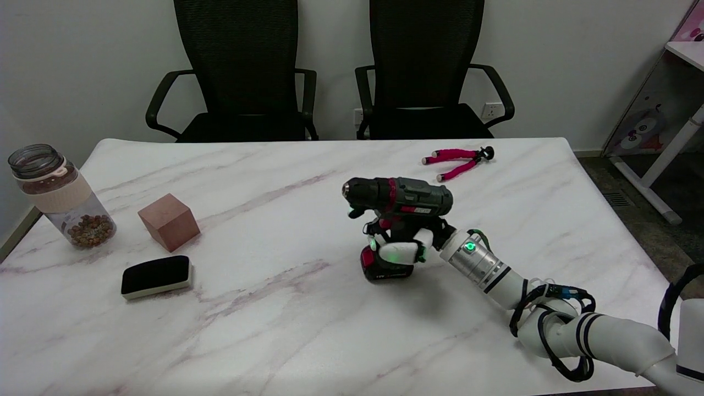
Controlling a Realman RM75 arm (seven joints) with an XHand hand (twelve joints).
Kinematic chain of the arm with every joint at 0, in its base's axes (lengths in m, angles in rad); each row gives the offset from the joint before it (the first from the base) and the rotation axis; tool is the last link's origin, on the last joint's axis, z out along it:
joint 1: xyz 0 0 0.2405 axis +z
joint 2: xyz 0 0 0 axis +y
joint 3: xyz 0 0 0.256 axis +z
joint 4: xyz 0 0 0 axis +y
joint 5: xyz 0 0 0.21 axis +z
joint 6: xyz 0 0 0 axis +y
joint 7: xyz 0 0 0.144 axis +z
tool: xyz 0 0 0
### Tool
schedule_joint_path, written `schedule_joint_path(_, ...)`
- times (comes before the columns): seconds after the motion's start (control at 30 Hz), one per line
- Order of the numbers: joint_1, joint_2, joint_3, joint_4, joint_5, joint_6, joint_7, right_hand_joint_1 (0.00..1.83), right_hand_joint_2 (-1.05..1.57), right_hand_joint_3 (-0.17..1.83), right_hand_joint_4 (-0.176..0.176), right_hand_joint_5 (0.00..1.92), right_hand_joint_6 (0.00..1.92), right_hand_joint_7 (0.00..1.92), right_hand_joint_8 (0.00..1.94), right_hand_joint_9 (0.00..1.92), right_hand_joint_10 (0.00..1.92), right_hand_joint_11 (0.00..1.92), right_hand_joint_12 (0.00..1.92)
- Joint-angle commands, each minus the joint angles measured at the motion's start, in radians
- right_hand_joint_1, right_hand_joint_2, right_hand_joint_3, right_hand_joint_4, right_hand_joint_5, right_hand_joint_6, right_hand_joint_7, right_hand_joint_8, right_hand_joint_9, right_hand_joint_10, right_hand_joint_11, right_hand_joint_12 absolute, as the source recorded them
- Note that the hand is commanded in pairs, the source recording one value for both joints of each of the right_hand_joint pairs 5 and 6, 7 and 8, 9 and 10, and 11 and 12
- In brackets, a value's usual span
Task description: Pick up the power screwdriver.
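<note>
The power screwdriver (401,199) is dark grey and black with red trim, upright near the middle of the marble table (308,330), chuck pointing left. Its red-and-black battery base (385,269) is at the table surface; I cannot tell whether it touches. My right hand (404,247) is around the handle just below the body, fingers partly open around the grip, a green light glowing on it. The white right arm (550,308) reaches in from the lower right.
A brown cube (168,221) and a black-and-white eraser (156,276) lie at the left. A clear jar (60,195) with brown pieces stands at the far left edge. A pink flexible tripod (457,160) lies at the back right. Two black chairs stand behind the table.
</note>
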Motion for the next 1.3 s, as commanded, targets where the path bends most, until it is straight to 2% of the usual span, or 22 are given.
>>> schedule_joint_path(0.03,0.013,0.000,-0.007,-0.027,-0.048,-0.011,0.000,1.01,-0.40,0.76,0.176,0.71,0.71,0.71,0.71,1.80,1.80,1.72,1.72)
schedule_joint_path(0.07,0.014,0.000,-0.007,-0.028,-0.048,-0.011,0.000,1.00,-0.43,0.73,0.175,0.72,0.72,0.72,0.72,1.81,1.81,1.72,1.72)
schedule_joint_path(0.1,0.016,0.000,-0.007,-0.029,-0.048,-0.011,0.000,1.00,-0.44,0.69,0.152,0.77,0.77,0.77,0.77,1.83,1.83,1.73,1.73)
schedule_joint_path(0.13,0.018,0.000,-0.007,-0.029,-0.048,-0.011,0.000,1.01,-0.44,0.67,0.115,0.84,0.84,0.84,0.84,1.86,1.86,1.74,1.74)
schedule_joint_path(0.17,0.019,0.000,-0.007,-0.029,-0.048,-0.013,0.000,1.01,-0.44,0.64,0.100,0.87,0.87,0.87,0.87,1.89,1.89,1.75,1.75)
schedule_joint_path(0.23,0.022,0.000,-0.007,-0.030,-0.048,-0.019,0.000,1.00,-0.40,0.60,0.086,0.92,0.92,0.92,0.92,1.92,1.92,1.77,1.77)
schedule_joint_path(0.37,0.022,0.000,-0.006,-0.039,-0.041,-0.039,0.000,1.02,-0.23,0.66,0.066,0.95,0.95,0.95,0.95,1.92,1.92,1.78,1.78)
schedule_joint_path(0.4,0.022,-0.001,-0.003,-0.041,-0.040,-0.044,0.000,1.02,-0.15,0.72,0.005,1.11,1.11,1.11,1.11,1.92,1.92,1.78,1.78)
schedule_joint_path(0.43,0.022,-0.001,-0.003,-0.042,-0.039,-0.047,0.000,1.01,-0.04,0.78,0.020,1.44,1.44,1.44,1.44,1.92,1.92,1.79,1.79)
schedule_joint_path(0.47,0.022,-0.001,-0.003,-0.044,-0.039,-0.049,0.000,1.01,0.02,0.78,0.173,1.62,1.62,1.62,1.62,1.92,1.92,1.79,1.79)
schedule_joint_path(0.5,0.023,-0.001,-0.003,-0.045,-0.039,-0.050,0.000,1.01,0.09,0.78,0.176,1.80,1.80,1.80,1.80,1.92,1.92,1.80,1.80)
schedule_joint_path(0.53,0.024,-0.001,-0.003,-0.045,-0.039,-0.051,0.000,1.01,0.15,0.80,0.176,1.90,1.90,1.90,1.90,1.92,1.92,1.81,1.81)
schedule_joint_path(0.57,0.025,-0.001,-0.002,-0.045,-0.039,-0.051,0.000,1.01,0.20,0.82,0.176,1.92,1.92,1.92,1.92,1.92,1.92,1.82,1.82)
schedule_joint_path(0.7,0.029,-0.001,-0.001,-0.045,-0.039,-0.055,0.000,1.03,0.34,0.81,0.176,1.92,1.92,1.92,1.92,1.92,1.92,1.84,1.84)
schedule_joint_path(1.0,0.035,-0.001,0.003,-0.066,-0.039,-0.083,0.000,1.04,0.45,0.80,0.176,1.92,1.92,1.92,1.92,1.92,1.92,1.87,1.87)
schedule_joint_path(1.13,0.037,-0.003,0.020,-0.082,-0.038,-0.090,-0.001,1.04,0.78,0.76,0.176,1.92,1.92,1.92,1.92,1.92,1.92,1.89,1.89)
schedule_joint_path(1.17,0.038,-0.003,0.031,-0.088,-0.038,-0.090,-0.001,1.05,0.84,0.75,0.081,1.92,1.92,1.92,1.92,1.92,1.92,1.89,1.89)
schedule_joint_path(1.2,0.038,-0.003,0.043,-0.093,-0.038,-0.090,-0.001,1.05,0.95,0.73,0.030,1.92,1.92,1.92,1.92,1.92,1.92,1.91,1.91)
schedule_joint_path(1.23,0.038,-0.003,0.055,-0.099,-0.038,-0.090,-0.001,1.04,1.02,0.72,0.031,1.92,1.92,1.92,1.92,1.92,1.92,1.91,1.91)
schedule_joint_path(1.3,0.042,-0.003,0.081,-0.117,-0.038,-0.097,-0.001,1.03,1.21,0.68,0.176,1.92,1.92,1.92,1.92,1.92,1.92,1.92,1.92)
